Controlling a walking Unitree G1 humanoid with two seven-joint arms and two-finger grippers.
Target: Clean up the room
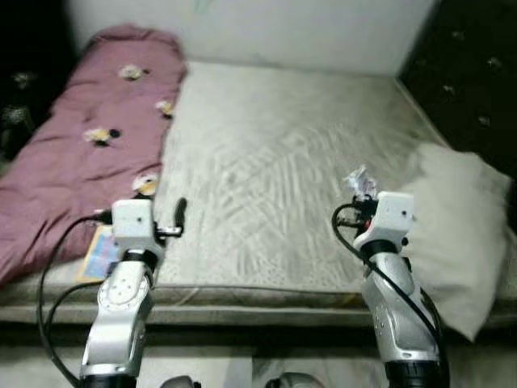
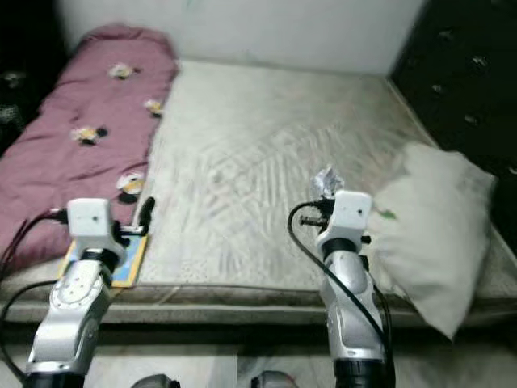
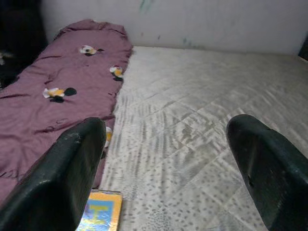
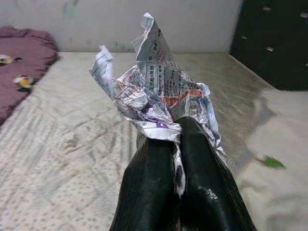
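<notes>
While the crumpled newspaper point(image 4: 156, 96) sits pinched between the two black fingers point(image 4: 151, 187) of the right gripper point(image 4: 177, 144), it's up in the air above the bare mattress point(image 1: 275, 162), not touching it, and from the head camera you can see it as a little white wad point(image 1: 359, 181) poking out past the right wrist. Those fingers are pressed tight together with a fold of the paper caught between them, and the rest of the sheet fans out above and to the sides, printed text and some red and purple bits showing. Just off to the robot's right of that gripper there's a big off-white pillow point(image 1: 456, 230) lying on the edge of the mattress, with a small green scrap point(image 4: 273, 162) on it. The left gripper point(image 3: 173, 159) is spread wide with nothing in it, both black fingers point(image 3: 67, 173) well apart, hovering over the near left part of the mattress. Right below it, near the bed's front edge, a flat yellow and blue booklet-looking thing point(image 3: 101, 211) lies beside the edge of a mauve quilt point(image 1: 89, 145); can't read what it is. The quilt runs along the left side of the bed up to the white wall point(image 1: 266, 28) and has small cartoon figures point(image 1: 98, 136) on it. A dark tufted panel point(image 1: 468, 73) stands along the right side.
</notes>
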